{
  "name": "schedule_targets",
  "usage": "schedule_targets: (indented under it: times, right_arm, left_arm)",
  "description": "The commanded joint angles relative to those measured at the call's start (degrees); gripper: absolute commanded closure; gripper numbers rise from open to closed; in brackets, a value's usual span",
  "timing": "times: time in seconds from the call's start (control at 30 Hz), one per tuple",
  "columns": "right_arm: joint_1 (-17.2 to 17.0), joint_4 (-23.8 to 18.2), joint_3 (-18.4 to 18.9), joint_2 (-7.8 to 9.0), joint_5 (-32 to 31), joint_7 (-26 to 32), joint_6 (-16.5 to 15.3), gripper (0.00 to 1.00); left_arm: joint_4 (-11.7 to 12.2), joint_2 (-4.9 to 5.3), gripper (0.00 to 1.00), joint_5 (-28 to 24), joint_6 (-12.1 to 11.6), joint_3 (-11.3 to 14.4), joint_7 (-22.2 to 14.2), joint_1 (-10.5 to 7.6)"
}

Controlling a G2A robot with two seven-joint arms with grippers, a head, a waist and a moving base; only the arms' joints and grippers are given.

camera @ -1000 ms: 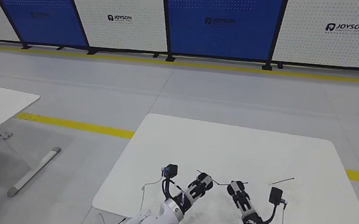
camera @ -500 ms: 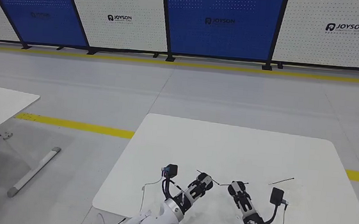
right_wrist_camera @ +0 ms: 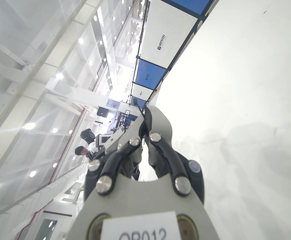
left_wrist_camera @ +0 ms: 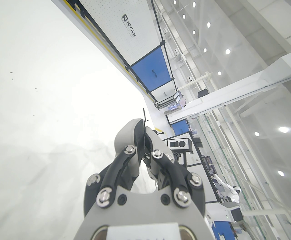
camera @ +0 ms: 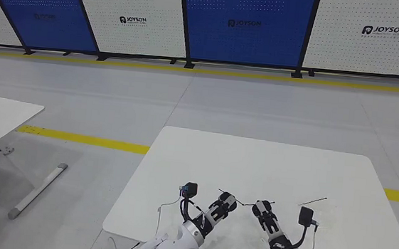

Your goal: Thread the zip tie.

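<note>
zip ties (camera: 247,204), black | left fingers (left_wrist_camera: 127,136) clamped on one tie | right fingers (right_wrist_camera: 161,122) clamped on another tie | over bench (camera: 254,158)

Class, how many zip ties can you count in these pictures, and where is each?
3. One zip tie is in the left gripper and another in the right gripper, both shut. A spare zip tie lies loose on the table, beside the right arm. None looks hidden.

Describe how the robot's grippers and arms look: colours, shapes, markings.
The left gripper and right gripper match: light grey bodies, black linkage bars with silver screws, curved grey fingers with black pads, a white label at each base. The arms are white and black.
</note>
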Motion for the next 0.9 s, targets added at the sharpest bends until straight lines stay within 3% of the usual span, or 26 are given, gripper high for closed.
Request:
schedule_targets:
  times: [0.0,0.87]
  right_arm:
    - [-0.3,-0.1,0.2,-0.02,0.1,-0.2,-0.4,1.00]
    - [-0.3,-0.1,0.1,-0.60,-0.9,0.5,-0.3,1.00]
  left_arm:
    - [0.0,0.00,1.00,0.0,0.0,0.0,0.0,0.00]
    - [0.0,0.00,1.00,0.0,0.0,0.0,0.0,0.00]
